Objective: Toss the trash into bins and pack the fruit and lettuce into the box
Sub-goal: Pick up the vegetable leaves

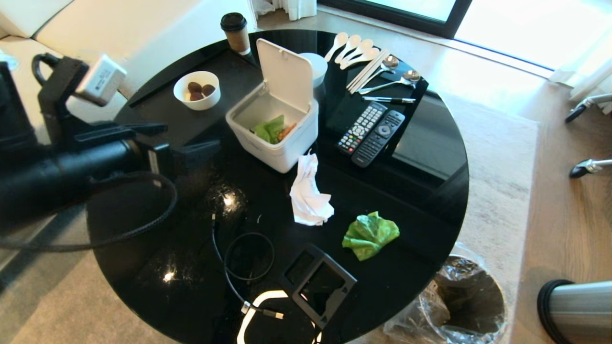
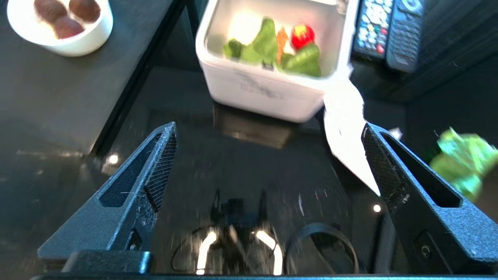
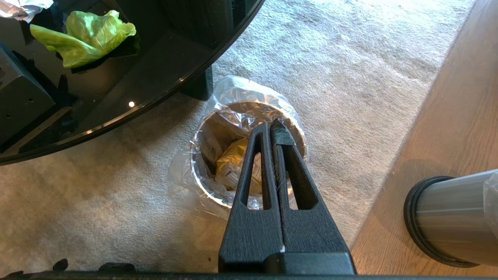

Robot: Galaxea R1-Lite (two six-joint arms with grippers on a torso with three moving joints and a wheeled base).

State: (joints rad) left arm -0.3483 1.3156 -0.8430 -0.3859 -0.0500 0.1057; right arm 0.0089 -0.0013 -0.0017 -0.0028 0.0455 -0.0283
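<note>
Table (image 1: pixel 420 200): round, black and glossy; we see most task things on it.
Bins: one lined bin (image 3: pixel 249 112) stands on the carpet just off the table edge with the gold wrapper (image 3: pixel 231 163) inside; a second steel bin (image 3: pixel 455 217) lies beside it on the wood floor.
Left arm: our left gripper (image 2: pixel 268 159) hangs over the table in front of the box, jaws spread wide, nothing between them.
Right arm: our right gripper (image 3: pixel 270 130) hangs above the lined bin, jaws pressed together, empty.
Box (image 1: pixel 287 157): white, lid up, holding a lettuce leaf (image 2: pixel 268 42) and a small red fruit (image 2: pixel 302 35).
Tissue (image 1: pixel 308 196): crumpled, lying just in front of the box.
Second leaf (image 1: pixel 370 234): on the table, near the tissue, towards the bins.
</note>
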